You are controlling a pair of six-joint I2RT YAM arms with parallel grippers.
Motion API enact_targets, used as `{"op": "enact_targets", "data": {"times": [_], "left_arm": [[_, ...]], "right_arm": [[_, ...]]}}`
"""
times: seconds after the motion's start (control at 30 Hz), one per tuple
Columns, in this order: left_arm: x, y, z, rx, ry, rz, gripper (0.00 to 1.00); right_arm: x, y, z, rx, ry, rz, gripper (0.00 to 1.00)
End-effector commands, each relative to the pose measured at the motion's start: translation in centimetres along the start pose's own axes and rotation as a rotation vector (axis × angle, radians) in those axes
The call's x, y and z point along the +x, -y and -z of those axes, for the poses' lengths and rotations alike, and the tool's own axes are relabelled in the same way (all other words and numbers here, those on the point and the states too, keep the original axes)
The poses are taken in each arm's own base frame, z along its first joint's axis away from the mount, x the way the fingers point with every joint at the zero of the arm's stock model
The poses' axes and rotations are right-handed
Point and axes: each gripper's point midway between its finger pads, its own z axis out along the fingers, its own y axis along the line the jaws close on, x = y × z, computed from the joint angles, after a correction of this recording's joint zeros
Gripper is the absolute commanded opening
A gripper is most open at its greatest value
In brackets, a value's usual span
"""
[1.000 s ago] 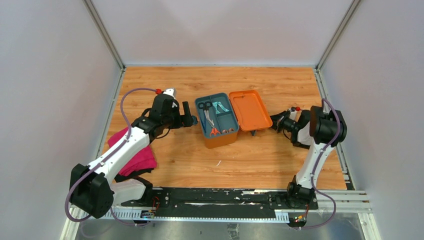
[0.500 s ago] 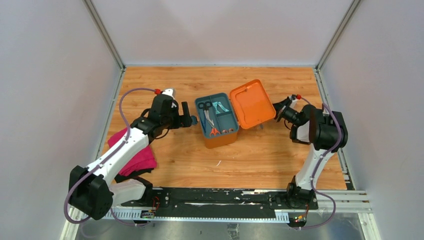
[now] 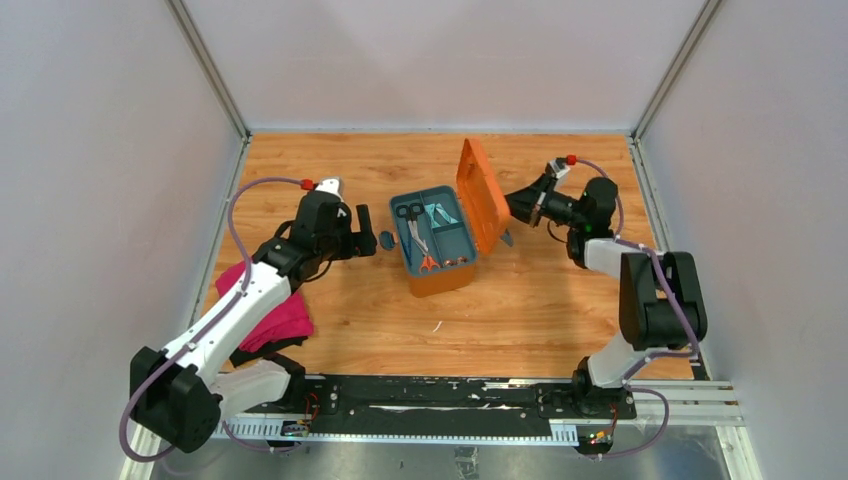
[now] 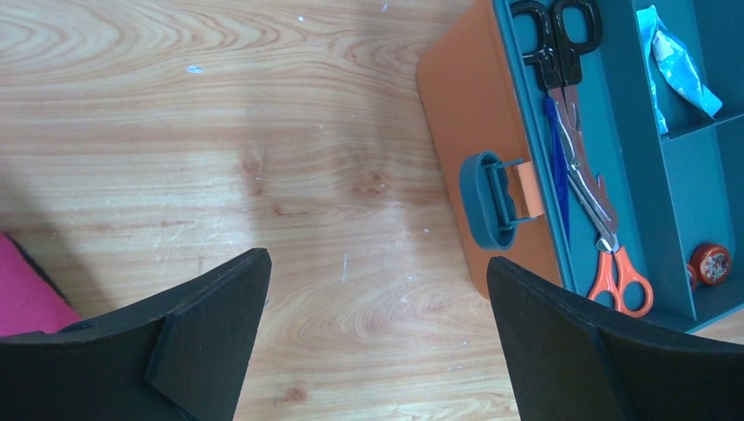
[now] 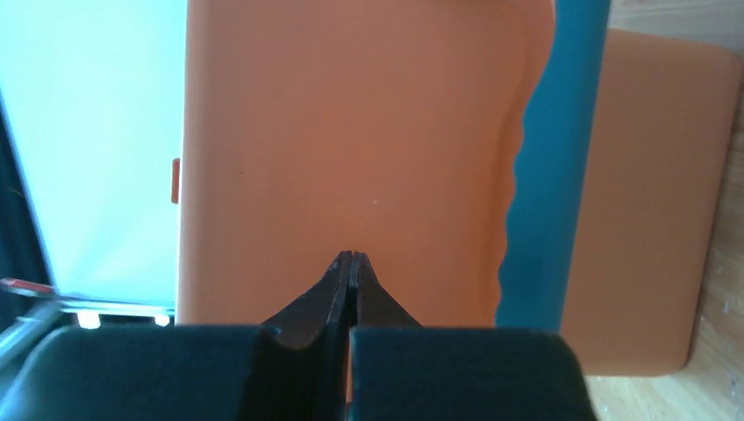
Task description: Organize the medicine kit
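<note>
The orange lid (image 3: 482,196) of the medicine kit (image 3: 440,272) has been raised from lying flat open to standing nearly upright. The right gripper (image 3: 511,205) has been carried up and farther back, against the lid's outer face. The left gripper (image 3: 372,235) has been drawn slightly away from the kit.
</note>
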Motion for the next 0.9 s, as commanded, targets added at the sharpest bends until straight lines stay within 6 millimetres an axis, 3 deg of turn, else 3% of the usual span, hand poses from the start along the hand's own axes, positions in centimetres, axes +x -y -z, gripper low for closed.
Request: {"op": "enact_targets", "data": {"times": [0.0,0.07,0.13,0.3,0.47,0.67,0.87], "left_arm": [[-2.1,-1.5,2.2,-0.071,0.081,-0.005,1.0],[-2.4,-2.3,3.0,-0.106,0.108,0.005,1.0],[-2.7,-3.0,4.0,-0.136,0.142,0.025,1.0],[-2.7,-4.4,6.0,-0.171,0.208,0.067,1.0],[-2.1,-4.7,6.7,-0.17,0.212,0.077,1.0],[-1.3,-4.1,6.1,-0.135,0.182,0.083,1.0],[-1.0,-1.6,4.9,-0.01,0.147,0.102,1.0]], "right_arm": [[3.3,1.6,-2.0,0.266,-0.11,0.091,0.0],[3.6,1.7,-2.2,0.42,-0.124,0.243,0.0],[4.7,1.8,-2.2,0.499,-0.159,0.286,0.0],[6.2,1.4,-3.4,0.485,-0.192,0.297,0.0],[7.9,2.0,-4.8,0.488,-0.249,0.303,0.0],[9.7,2.0,-6.4,0.487,-0.301,0.331,0.0],[9.6,1.6,-5.2,0.536,-0.283,0.415,0.0]]}}
